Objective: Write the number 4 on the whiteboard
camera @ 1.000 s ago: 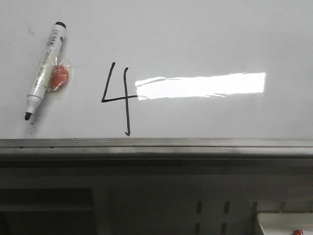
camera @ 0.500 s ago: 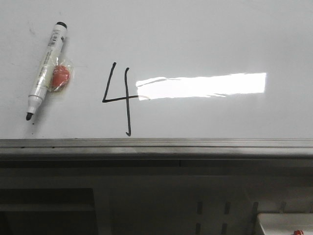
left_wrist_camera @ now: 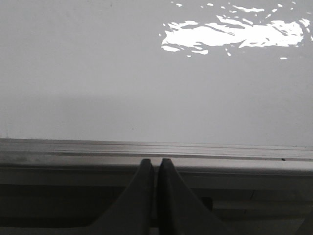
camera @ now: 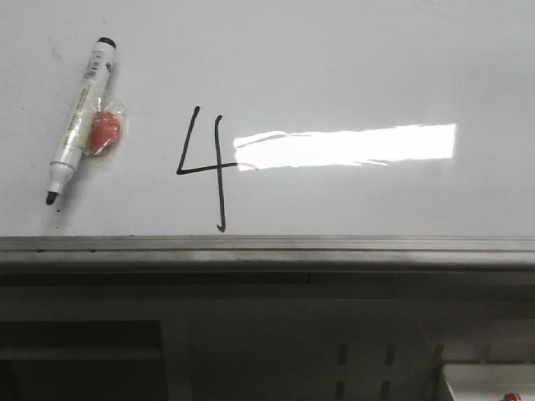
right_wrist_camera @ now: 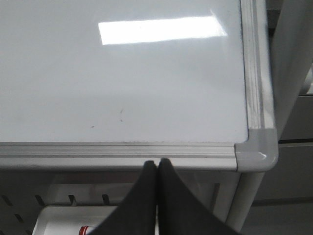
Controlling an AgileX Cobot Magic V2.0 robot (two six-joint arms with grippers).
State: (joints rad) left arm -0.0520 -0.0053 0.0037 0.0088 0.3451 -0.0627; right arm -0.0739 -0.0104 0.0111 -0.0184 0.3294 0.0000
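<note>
The big white whiteboard (camera: 351,67) lies flat ahead of both end effectors, with its grey rail just past their tips. The number 4 (camera: 205,167) is drawn on it, out of sight of both wrist views, so the writing looks done. The left end effector (left_wrist_camera: 156,164) and right end effector (right_wrist_camera: 157,165) are both pressed together holding nothing, and the uncapped marker (camera: 77,117) left lying on the board could dry out or smudge the ink if bumped.

One whiteboard (camera: 351,75) lies in the front view, bearing one drawn number 4 (camera: 205,165). On it rest one marker (camera: 78,119) and one small orange object in clear wrap (camera: 104,132). Two grippers appear, the left gripper (left_wrist_camera: 152,164) and the right gripper (right_wrist_camera: 157,164).
</note>
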